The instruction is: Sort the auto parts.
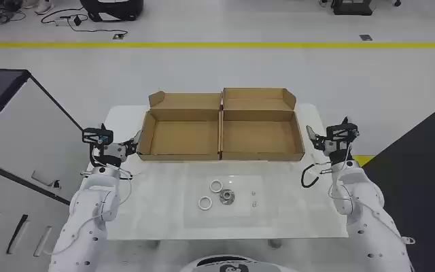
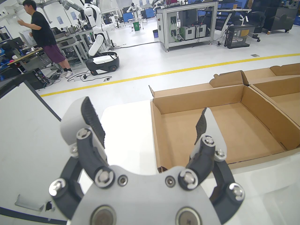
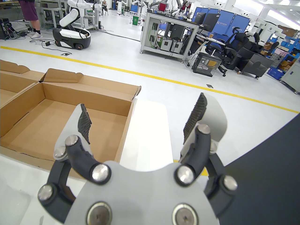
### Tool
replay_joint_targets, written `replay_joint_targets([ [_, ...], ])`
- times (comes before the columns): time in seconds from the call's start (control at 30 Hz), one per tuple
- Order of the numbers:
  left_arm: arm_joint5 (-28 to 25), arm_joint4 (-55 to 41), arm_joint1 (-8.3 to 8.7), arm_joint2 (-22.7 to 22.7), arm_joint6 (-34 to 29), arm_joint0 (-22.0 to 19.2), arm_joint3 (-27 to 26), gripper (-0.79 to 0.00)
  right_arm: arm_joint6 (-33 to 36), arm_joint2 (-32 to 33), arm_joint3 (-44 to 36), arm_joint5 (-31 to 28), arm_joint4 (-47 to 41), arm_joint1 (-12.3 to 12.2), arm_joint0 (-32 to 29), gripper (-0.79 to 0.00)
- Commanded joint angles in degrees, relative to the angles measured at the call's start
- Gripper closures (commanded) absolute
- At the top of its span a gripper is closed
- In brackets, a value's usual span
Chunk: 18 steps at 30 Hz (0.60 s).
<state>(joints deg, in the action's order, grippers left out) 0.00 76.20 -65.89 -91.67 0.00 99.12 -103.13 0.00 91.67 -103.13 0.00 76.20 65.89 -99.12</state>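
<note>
- Status: sorting judged not yet begun; both cardboard boxes, one on the left (image 1: 180, 139) and one on the right (image 1: 262, 136), hold nothing.
- Parts: two metal rings (image 1: 215, 185) (image 1: 204, 202), a flanged hub (image 1: 225, 197) and two small pieces (image 1: 254, 199) lie clustered on the worktop (image 1: 163, 204). They sit at its near middle, in front of the boxes and well apart from both arms.
- Left gripper (image 2: 146, 118): fingers spread, nothing between them; raised beside the outer side of the left box, pointing level and forward past it.
- Right gripper (image 3: 143, 108): fingers likewise spread and bare; raised beside the outer side of the right box, mirroring the other arm.
- Next move, as judged: one arm must swing inward and descend onto the cluster. The rings lie flat and thin, so a low pinch across one rim seems required.
</note>
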Motion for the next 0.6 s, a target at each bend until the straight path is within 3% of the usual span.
replay_joint_targets([
  [0.0, 0.0, 0.0, 0.0, 0.0, 0.0, 0.0, 0.0, -0.785, -0.08, 0.03, -0.16, -0.1, 0.08, 0.0, 0.09, -0.785],
  [0.2, 0.0, 0.0, 0.0, 0.0, 0.0, 0.0, 0.0, -0.785, 4.97, 1.1, -4.18, -4.52, 3.42, -0.41, 0.63, -0.785],
  [0.57, 0.0, 0.0, 0.0, 0.0, 0.0, 0.0, 0.0, -0.785, 26.41, 4.44, -16.2, -24.7, -2.93, -1.85, 4.59, -0.785],
])
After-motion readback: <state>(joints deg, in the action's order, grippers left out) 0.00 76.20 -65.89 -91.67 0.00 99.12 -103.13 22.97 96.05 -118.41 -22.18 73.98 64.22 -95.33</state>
